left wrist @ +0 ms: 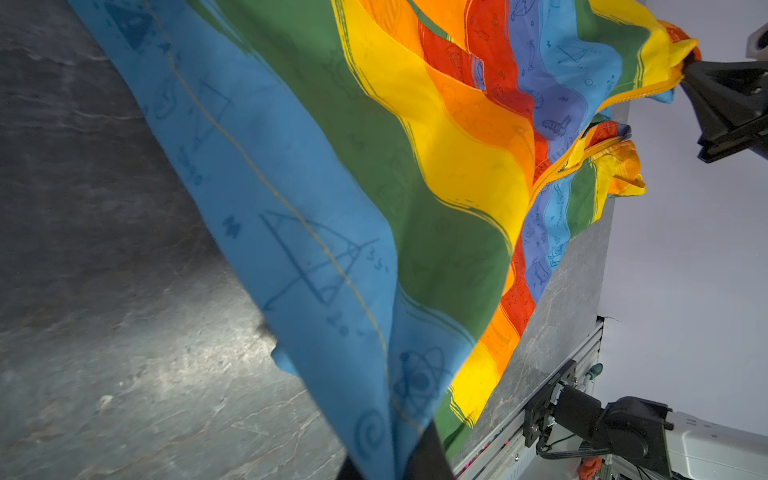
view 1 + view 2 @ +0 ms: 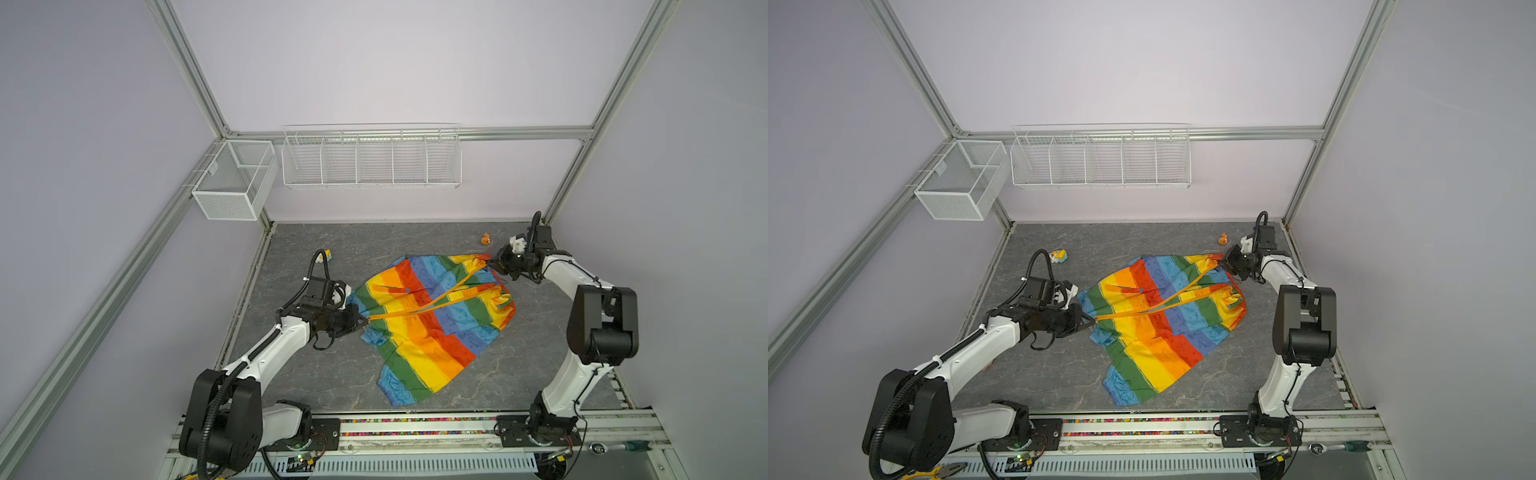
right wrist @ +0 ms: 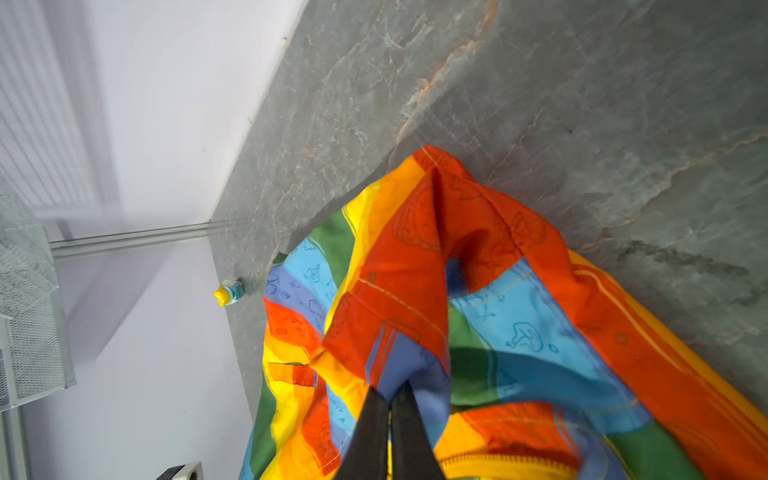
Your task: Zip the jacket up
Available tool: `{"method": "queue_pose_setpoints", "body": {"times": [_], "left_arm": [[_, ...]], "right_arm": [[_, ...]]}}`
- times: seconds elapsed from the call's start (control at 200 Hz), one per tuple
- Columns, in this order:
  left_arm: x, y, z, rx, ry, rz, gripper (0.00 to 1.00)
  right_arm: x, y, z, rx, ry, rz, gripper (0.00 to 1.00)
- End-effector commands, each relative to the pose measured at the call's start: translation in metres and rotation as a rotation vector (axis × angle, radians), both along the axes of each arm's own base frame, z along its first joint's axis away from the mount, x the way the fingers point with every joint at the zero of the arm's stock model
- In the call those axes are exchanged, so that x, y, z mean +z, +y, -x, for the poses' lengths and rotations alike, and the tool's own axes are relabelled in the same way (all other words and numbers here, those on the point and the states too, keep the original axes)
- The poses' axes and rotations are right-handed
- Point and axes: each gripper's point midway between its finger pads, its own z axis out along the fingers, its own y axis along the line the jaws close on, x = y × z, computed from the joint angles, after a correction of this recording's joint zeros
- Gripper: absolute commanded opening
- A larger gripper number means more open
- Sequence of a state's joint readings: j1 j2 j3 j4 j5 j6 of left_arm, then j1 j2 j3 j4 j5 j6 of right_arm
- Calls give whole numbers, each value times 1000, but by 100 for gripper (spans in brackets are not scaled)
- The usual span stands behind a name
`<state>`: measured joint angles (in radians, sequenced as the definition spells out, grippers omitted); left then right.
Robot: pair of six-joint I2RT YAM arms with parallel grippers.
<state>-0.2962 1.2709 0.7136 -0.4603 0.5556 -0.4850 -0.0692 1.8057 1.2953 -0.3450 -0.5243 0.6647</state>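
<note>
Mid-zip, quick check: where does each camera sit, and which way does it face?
Both top views: high above the front rail, looking down at the jacket on the table; left arm and right arm show.
Left wrist: on the left arm, looking along the left gripper across the jacket toward the right gripper.
Right wrist: on the right arm, looking past its shut fingers toward the mesh basket.
Shared: all views show the jacket, gripped at both ends.
</note>
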Motion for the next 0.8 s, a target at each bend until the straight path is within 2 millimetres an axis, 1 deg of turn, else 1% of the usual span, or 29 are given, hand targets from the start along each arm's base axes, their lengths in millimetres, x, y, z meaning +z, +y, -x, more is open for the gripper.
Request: {"method": "queue_pose_setpoints", "body": {"times": [0.0, 0.265, 0.36, 0.44, 0.625, 0.7, 0.795], "left_arm": [[-2, 1, -1, -1, -5, 4, 0], [1, -1, -1, -6, -10, 11, 0], [3, -1, -2, -8, -12, 10, 0], [3, -1, -3, -9, -13, 11, 0], [4, -4, -4, -10, -15, 31, 0], [5, -5, -5, -9, -20, 41, 0], [6, -8, -5, -4, -36, 68, 10]], "right_arm": [[8, -10, 19, 5, 10, 26, 7], [0, -26, 42, 2, 45, 73, 7], [-6, -30, 50, 2, 57, 103, 7], [-15, -33, 55, 2, 73, 131, 7], [-47, -38, 59, 11, 136, 167, 7], [-57, -39, 60, 12, 154, 173, 7], [-63, -37, 60, 13, 162, 158, 7]]}}
